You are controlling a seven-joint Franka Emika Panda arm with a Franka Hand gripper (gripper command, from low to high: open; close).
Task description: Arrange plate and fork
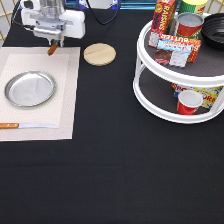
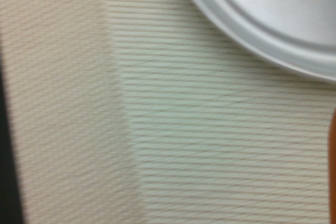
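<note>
Silver and shallow, the round metal plate (image 1: 30,88) lies flat on a pale woven placemat (image 1: 67,107), its raised rim catching the light. In the wrist view the same rim (image 2: 277,42) curves smooth and glossy over the placemat's (image 2: 187,150) fine ribbed weave, and a thin brown sliver at that picture's edge cannot be told for certain. Above the placemat's far edge, toward the exterior view's top, the white gripper (image 1: 54,44) hangs with a brown-orange wooden handle (image 1: 52,49) slanting out beneath it; this looks to be the fork, pinched between the fingers, its tines hidden. Handle and plate are apart. Near the placemat's lower edge, below the plate, a knife (image 1: 27,125) with a wooden handle and a flat blade lies level. Just beside the placemat's upper right corner, on the black tablecloth (image 1: 115,175), rests a round light wooden coaster (image 1: 99,53). Well to the placemat's right stands a white two-tier turntable rack (image 1: 165,107) holding boxes, a tin can (image 1: 189,24) and a red cup (image 1: 189,102).
</note>
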